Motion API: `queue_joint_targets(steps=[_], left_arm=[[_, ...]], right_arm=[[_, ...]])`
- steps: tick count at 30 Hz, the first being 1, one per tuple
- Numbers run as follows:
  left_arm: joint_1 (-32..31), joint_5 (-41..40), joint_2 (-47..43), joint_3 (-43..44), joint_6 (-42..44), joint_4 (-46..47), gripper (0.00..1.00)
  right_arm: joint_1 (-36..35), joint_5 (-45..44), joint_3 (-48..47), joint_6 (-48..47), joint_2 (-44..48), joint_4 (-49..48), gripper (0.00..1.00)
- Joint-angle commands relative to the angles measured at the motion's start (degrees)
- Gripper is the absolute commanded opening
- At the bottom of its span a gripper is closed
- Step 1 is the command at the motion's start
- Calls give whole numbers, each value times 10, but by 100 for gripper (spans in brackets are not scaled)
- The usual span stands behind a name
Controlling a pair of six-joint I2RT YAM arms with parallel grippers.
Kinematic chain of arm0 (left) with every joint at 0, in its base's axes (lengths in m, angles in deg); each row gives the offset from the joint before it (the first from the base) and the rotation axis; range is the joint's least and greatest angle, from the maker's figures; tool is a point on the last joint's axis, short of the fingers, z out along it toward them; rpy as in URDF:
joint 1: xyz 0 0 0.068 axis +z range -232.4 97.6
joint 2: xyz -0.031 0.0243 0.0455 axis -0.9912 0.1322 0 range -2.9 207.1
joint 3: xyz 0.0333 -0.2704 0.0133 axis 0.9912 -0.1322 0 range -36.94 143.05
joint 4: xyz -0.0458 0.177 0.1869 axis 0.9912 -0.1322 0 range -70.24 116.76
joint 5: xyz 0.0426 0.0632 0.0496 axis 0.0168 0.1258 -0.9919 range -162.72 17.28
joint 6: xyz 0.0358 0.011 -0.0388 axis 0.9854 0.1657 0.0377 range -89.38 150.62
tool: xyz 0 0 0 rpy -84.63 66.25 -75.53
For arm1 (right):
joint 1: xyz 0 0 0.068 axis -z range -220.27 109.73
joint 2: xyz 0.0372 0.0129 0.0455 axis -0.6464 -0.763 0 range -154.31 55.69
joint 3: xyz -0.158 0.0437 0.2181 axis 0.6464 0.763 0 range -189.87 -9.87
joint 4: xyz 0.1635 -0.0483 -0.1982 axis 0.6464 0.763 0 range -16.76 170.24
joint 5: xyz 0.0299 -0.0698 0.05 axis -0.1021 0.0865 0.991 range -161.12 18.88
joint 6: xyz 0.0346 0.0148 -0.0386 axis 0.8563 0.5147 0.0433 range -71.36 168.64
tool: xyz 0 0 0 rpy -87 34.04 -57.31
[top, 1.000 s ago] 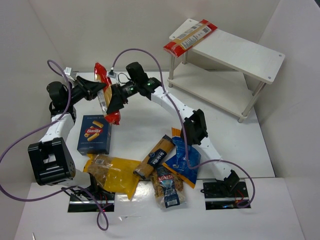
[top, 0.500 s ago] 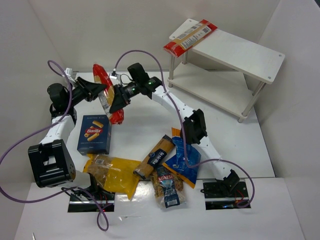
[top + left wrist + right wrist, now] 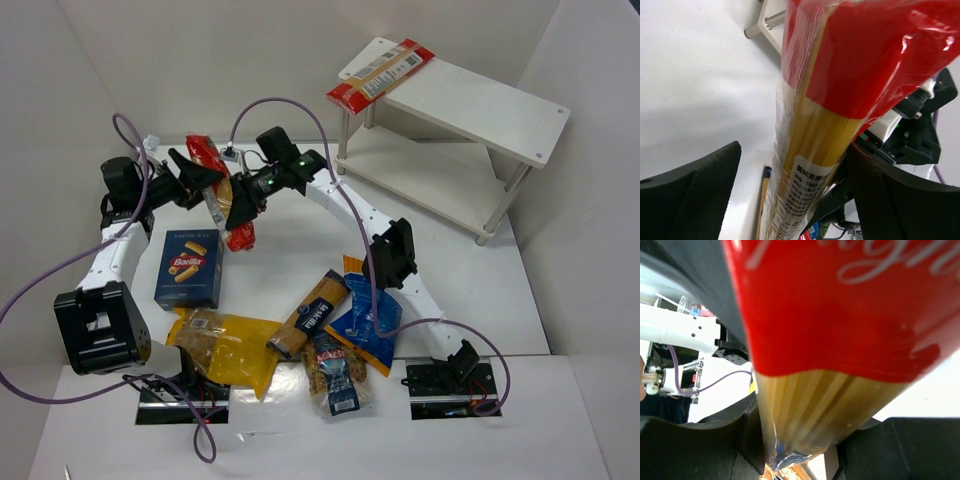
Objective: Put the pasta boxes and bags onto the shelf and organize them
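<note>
The white table (image 3: 290,250) carries a dark blue Barilla box (image 3: 187,268) lying flat at the left, a yellow bag (image 3: 228,347), a brown black-labelled pack (image 3: 310,315), a clear bag (image 3: 337,378) and a blue bag (image 3: 356,326) crowded together near the front, and the white shelf (image 3: 480,105) standing at the far right.

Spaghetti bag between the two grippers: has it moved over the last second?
Yes. The spaghetti bag has shifted slightly right, away from the Barilla box and toward the shelf.
</note>
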Motion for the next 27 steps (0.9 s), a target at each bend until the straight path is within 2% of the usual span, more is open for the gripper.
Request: queue_joint_targets(steps=[1, 4, 8, 12, 18, 23, 27], left_arm=[[4, -2, -7, 23, 82, -70, 93], [25, 14, -7, 28, 109, -110, 94], [90, 49, -21, 43, 156, -166, 97], [161, 90, -42, 64, 253, -248, 99], [252, 140, -81, 59, 350, -305, 99], [275, 146, -94, 47, 386, -338, 99], [275, 120, -94, 18, 407, -344, 99]], right_arm=[[-2, 56, -34, -39, 85, -41, 0], [6, 56, -34, -39, 85, -41, 0], [24, 41, -34, -39, 91, -36, 0], [36, 15, -34, -39, 107, -36, 0], [47, -11, -29, -39, 124, -36, 0], [47, -49, -35, -52, 150, -22, 0], [42, -103, -35, -73, 187, -7, 0]])
